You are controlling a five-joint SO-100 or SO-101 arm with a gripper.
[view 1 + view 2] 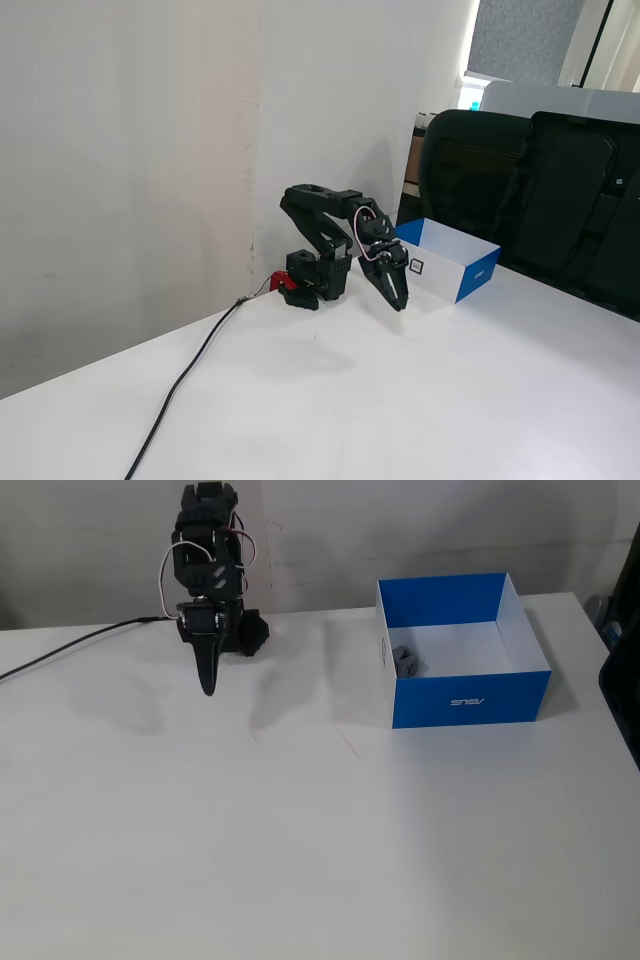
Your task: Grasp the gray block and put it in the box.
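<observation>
Fixed view: we see the gray block (406, 659) sitting inside the box (470, 696), so the end effector (208, 686) hangs clenched and empty.

The gray block (407, 660), tiny with a dark mark, lies inside the box (468, 697) against its left wall. The shallow box, blue-sided and white inside, sits open on the surface (300, 830).

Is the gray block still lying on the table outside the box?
No: in a fixed view the gray block sits inside the box, near its left wall.
</observation>
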